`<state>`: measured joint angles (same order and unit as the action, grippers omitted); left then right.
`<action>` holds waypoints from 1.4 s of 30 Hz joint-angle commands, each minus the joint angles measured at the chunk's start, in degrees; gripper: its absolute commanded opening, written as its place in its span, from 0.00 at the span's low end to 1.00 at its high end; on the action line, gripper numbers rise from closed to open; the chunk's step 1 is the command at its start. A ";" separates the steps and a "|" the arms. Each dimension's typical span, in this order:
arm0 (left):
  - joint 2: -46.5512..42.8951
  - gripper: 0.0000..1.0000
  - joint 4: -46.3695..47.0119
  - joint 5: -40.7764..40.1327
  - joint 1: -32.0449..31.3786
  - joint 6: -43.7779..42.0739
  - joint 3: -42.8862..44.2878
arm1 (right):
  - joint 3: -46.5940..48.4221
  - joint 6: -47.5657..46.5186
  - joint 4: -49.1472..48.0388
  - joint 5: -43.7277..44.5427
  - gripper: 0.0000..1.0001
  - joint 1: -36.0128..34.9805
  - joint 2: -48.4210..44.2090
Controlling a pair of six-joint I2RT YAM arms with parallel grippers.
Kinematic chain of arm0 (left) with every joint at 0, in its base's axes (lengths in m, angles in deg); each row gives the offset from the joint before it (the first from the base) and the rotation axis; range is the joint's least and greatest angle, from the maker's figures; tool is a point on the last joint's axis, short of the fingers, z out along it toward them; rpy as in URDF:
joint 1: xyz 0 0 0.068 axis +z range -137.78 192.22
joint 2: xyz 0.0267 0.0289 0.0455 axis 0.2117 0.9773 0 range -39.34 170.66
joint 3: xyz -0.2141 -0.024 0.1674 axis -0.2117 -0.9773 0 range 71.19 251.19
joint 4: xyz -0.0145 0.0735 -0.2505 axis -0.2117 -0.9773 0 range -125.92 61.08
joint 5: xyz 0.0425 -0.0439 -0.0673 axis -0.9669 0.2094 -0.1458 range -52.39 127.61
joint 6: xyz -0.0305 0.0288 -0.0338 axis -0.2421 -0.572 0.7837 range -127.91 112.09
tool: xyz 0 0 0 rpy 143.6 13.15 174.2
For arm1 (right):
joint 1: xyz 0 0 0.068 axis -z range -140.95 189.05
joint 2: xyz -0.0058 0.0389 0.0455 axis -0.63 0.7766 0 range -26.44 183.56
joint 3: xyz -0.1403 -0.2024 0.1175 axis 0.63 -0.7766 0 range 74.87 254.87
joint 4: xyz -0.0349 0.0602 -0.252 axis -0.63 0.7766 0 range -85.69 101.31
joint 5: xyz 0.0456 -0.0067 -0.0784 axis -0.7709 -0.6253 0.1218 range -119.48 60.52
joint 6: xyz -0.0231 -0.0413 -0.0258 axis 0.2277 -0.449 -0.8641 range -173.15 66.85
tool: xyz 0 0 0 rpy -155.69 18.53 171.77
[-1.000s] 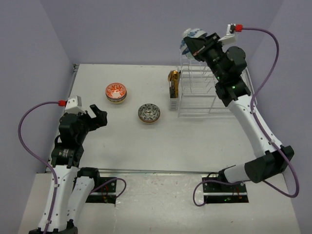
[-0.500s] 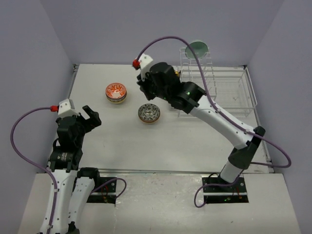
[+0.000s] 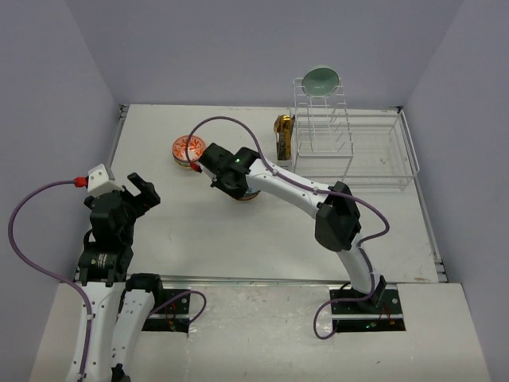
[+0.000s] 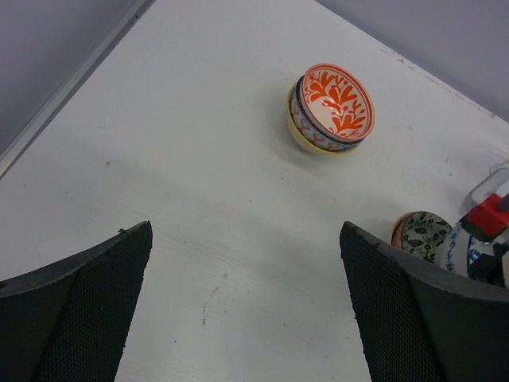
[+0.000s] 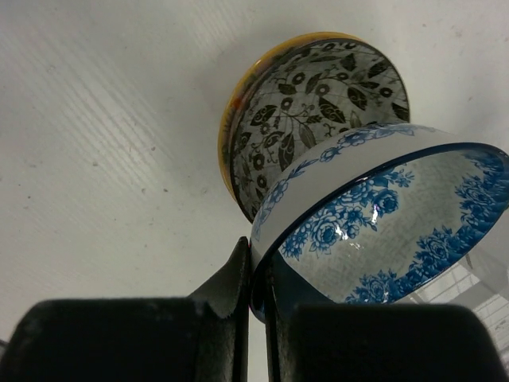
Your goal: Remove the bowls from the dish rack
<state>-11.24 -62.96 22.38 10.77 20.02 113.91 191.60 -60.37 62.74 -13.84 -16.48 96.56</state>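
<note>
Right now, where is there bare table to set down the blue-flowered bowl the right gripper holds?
Bare table lies near-side of the leaf-patterned bowl, toward the left gripper, and in front of the dish rack. Crowded between orange bowl and leaf-patterned bowl.

Right gripper (image 3: 208, 165) mid-table, perhaps carrying a bowl (image 3: 196, 166) | orange bowl (image 3: 188, 148) at its 10 o'clock | teal bowl (image 3: 320, 79) atop dish rack (image 3: 322, 119), its 2 o'clock
</note>
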 commanded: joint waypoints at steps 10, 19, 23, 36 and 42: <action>-1.11 1.00 1.52 0.90 0.49 -0.15 0.79 | 8.34 -5.78 6.34 3.26 0.00 -2.13 6.64; -1.12 1.00 1.79 1.25 0.49 -0.24 0.70 | 11.06 -9.56 5.20 6.16 0.00 -2.13 9.10; -1.29 1.00 1.70 1.25 0.49 -0.24 0.61 | 12.21 -10.18 5.90 5.46 0.05 -2.13 10.33; -1.38 1.00 1.79 1.51 0.49 -0.32 0.61 | 10.98 -9.56 5.81 6.42 0.30 -2.22 8.31; -1.55 1.00 1.79 1.51 0.49 -0.24 0.61 | 10.80 -7.37 7.74 4.50 0.41 -2.39 5.59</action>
<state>-12.36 -62.90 23.74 10.77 19.97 113.89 200.67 -68.59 68.34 -9.05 -18.21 107.27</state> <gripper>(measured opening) 0.997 0.400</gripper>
